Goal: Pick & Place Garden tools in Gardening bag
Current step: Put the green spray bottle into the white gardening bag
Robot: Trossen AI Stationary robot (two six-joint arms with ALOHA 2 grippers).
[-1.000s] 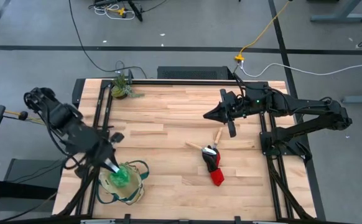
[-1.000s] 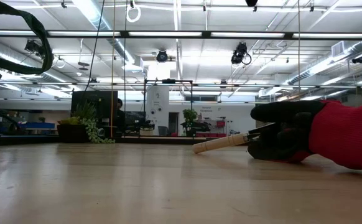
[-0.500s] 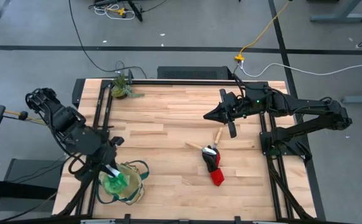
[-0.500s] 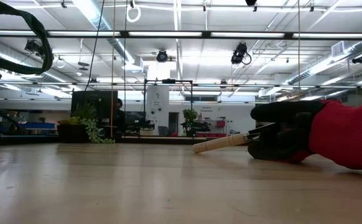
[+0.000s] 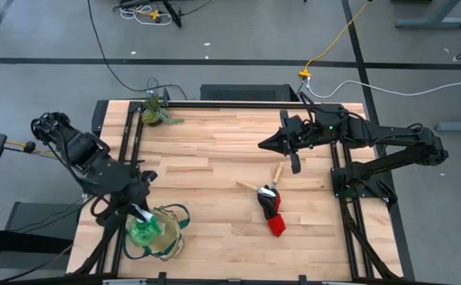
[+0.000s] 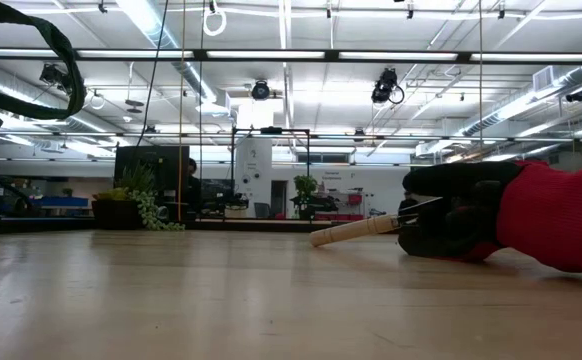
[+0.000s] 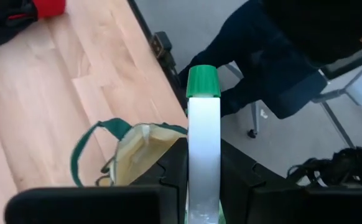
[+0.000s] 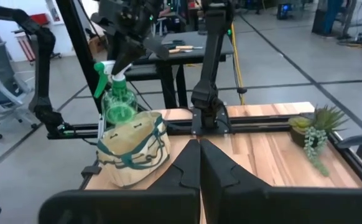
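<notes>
My left gripper (image 5: 139, 212) is shut on the translucent green spray bottle (image 5: 144, 231), which has a white head. It holds the bottle over the open mouth of the beige, green-trimmed gardening bag (image 5: 158, 236) at the table's near left. The right wrist view shows the bottle (image 8: 119, 107) with its bottom at the bag's rim (image 8: 131, 134). Two wooden-handled tools (image 5: 276, 172) and the black-and-red glove bundle (image 5: 272, 210) lie on the table right of centre. My right gripper (image 5: 265, 145) is shut and empty above the table, on the far side of them. My left gripper pinches the bottle's white spray head (image 7: 204, 158) between its two fingers. The green nozzle cap (image 7: 203, 81) sticks out past the fingertips. The fingers come from above, slanting down. The green body (image 8: 119, 107) hangs below them, roughly upright, at the bag's mouth.
A small potted plant (image 5: 153, 111) stands at the table's far left corner. Black frame rails run along the table's left (image 5: 129, 150) and right (image 5: 337, 170) sides. In the low view the gloves (image 6: 511, 225) and a wooden handle (image 6: 356, 230) lie on bare wood.
My left gripper has gone a little toward the table's near edge and down with the spray bottle. The bottle's green body now sits a little farther toward the left side of the bag's mouth.
</notes>
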